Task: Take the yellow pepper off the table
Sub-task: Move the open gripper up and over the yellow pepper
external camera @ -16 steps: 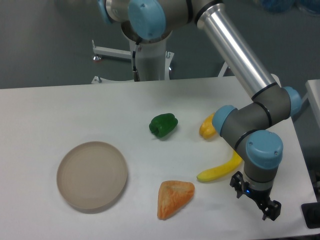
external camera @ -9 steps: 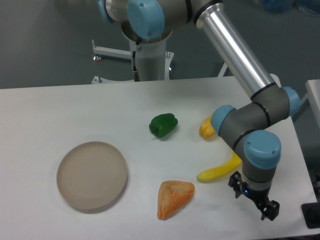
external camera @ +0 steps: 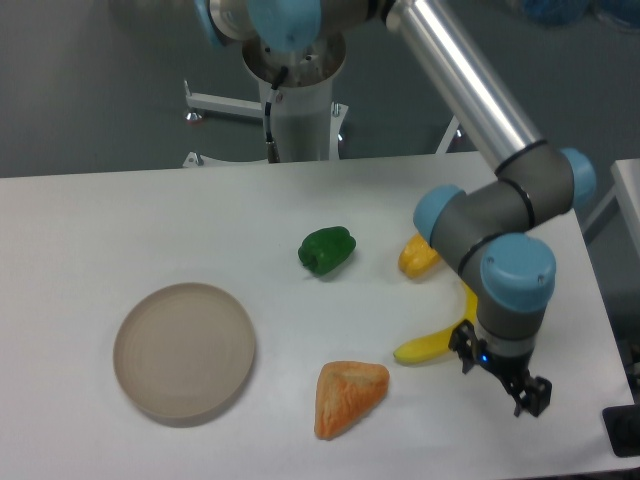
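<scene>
The yellow pepper (external camera: 413,259) lies on the white table (external camera: 120,220) right of centre, partly hidden behind my arm's wrist joint. My gripper (external camera: 500,378) hangs low over the table near the front right, well in front of the pepper and just right of the banana. Its dark fingers (external camera: 531,393) hold nothing, and the gap between them is wide.
A green pepper (external camera: 326,250) sits left of the yellow pepper. A long yellow banana (external camera: 435,342) lies beside my gripper. An orange wedge-shaped piece (external camera: 346,394) lies at the front centre. A round beige plate (external camera: 184,349) sits front left. The table's right edge is close to my gripper.
My arm and gripper have shifted slightly to the left and up, toward the banana. The objects have not moved.
</scene>
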### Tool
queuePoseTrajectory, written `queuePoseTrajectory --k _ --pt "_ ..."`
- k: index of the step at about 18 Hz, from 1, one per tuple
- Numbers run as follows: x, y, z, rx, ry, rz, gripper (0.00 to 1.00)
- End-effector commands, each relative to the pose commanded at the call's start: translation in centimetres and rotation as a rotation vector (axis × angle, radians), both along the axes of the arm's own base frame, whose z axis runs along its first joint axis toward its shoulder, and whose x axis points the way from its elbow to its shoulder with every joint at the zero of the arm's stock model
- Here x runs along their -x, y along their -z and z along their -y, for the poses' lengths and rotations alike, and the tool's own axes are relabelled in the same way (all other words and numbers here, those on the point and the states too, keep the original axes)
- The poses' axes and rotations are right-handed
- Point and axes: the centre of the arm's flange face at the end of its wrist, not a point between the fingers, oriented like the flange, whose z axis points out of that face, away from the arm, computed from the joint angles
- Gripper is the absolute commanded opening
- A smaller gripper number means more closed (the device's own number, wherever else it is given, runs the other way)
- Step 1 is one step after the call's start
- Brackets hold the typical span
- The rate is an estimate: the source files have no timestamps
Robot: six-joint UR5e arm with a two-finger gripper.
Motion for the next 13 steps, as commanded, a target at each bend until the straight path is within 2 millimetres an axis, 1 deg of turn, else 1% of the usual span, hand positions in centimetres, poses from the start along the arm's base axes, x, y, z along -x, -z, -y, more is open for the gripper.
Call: queuePoseTrajectory --k 3,6,8,9,10,11,13 --pt "-1.0 -1.7 3.4 0.055 -0.011 0.053 1.0" --pt "-1.9 -2.1 6.6 0.138 -0.03 0.05 1.0" --pt "-2.6 -1.7 8.2 0.198 -0.029 0.027 1.0" --pt "-3.0 -1.4 8.6 0.218 -0.022 0.028 1.0" --pt "-3.7 -0.5 9.1 0.231 -0.018 0.037 1.0" --pt "-4.2 0.0 9.8 0.236 -0.012 0.046 1.0" --pt "-5.1 0.2 10.9 0.246 -0.014 0.057 1.0"
